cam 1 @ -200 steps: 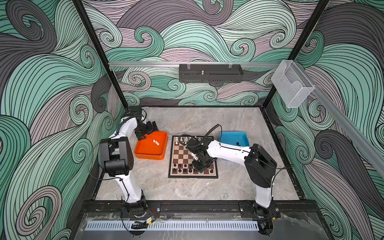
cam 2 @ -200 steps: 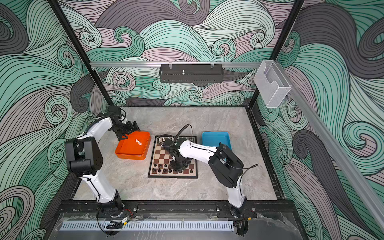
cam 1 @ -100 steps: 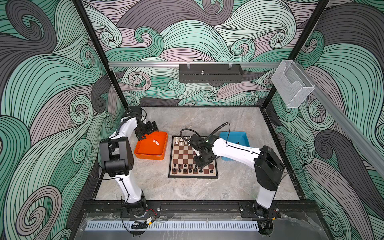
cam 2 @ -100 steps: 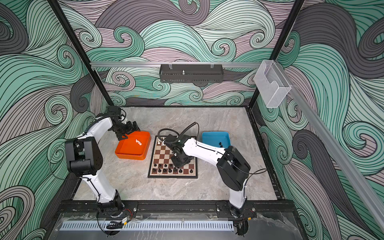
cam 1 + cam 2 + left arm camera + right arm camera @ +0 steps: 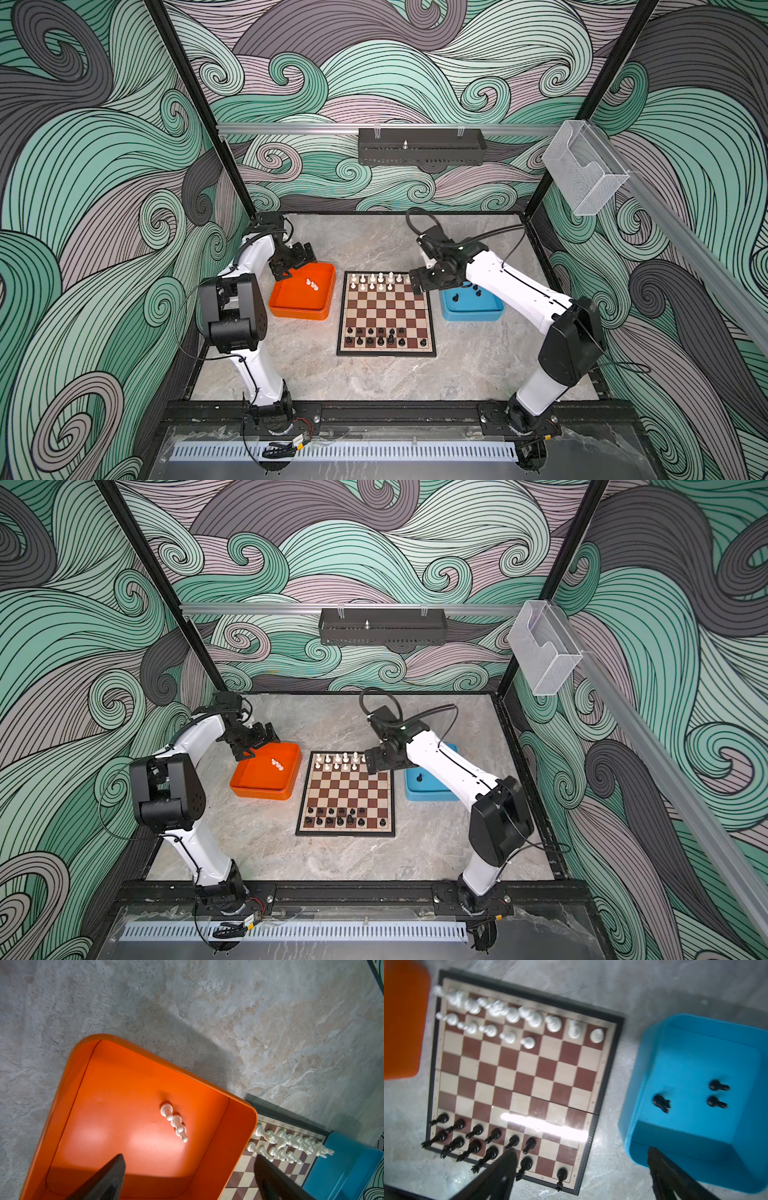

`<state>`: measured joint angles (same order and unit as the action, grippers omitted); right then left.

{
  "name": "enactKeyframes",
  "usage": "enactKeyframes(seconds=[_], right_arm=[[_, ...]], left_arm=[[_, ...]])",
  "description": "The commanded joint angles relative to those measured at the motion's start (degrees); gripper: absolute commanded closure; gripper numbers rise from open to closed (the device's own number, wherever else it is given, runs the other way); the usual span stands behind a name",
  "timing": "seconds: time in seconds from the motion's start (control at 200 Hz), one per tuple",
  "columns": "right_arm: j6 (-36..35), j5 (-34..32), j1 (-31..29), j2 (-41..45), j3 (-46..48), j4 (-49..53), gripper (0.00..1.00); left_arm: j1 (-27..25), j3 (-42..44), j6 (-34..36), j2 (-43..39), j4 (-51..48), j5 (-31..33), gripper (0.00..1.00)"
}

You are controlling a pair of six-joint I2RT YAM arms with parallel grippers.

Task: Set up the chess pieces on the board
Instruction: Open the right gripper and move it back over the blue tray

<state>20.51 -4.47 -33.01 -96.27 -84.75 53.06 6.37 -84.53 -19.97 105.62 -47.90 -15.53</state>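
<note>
While both arms hung over the table (image 5: 374, 245), the board (image 5: 386, 309) lay flat between the orange tray (image 5: 297, 303) and the blue tray (image 5: 471, 318), its edges parallel to the table's. White pieces (image 5: 372, 278) stood upright along its two far ranks and black pieces (image 5: 380, 341) along its two near ranks. Three loose whites (image 5: 176, 1120) sat in the orange tray and three loose blacks (image 5: 716, 1085) in the blue one; whether they were upright or lying could not be told. The left gripper (image 5: 189, 1159) gaped wide and empty over the orange tray. The right gripper (image 5: 581, 1150) gaped wide and empty above the board's far right corner.
</note>
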Motion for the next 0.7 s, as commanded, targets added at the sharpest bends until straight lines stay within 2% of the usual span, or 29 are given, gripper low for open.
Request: enactKeyframes(seconds=[0.0,0.26,0.43,0.696], right_arm=[[0.4,-1.4,4.7,0.5,-0.8,0.6,0.00],[-1.8,3.6,16.2,0.4,2.9,-1.1,0.00],[-2.8,6.1,21.6,-2.1,3.1,-1.1,0.02],[-3.8,9.8,26.8,-6.5,4.3,-2.6,0.20]], left_arm=[[-1.8,-0.2,1.5,-0.5,0.1,1.7,0.01],[-8.3,-0.6,6.8,-3.8,1.1,3.9,0.01],[-16.8,-1.2,9.0,-5.0,2.3,4.3,0.01],[-25.1,-9.5,8.7,-0.3,0.1,3.5,0.01]])
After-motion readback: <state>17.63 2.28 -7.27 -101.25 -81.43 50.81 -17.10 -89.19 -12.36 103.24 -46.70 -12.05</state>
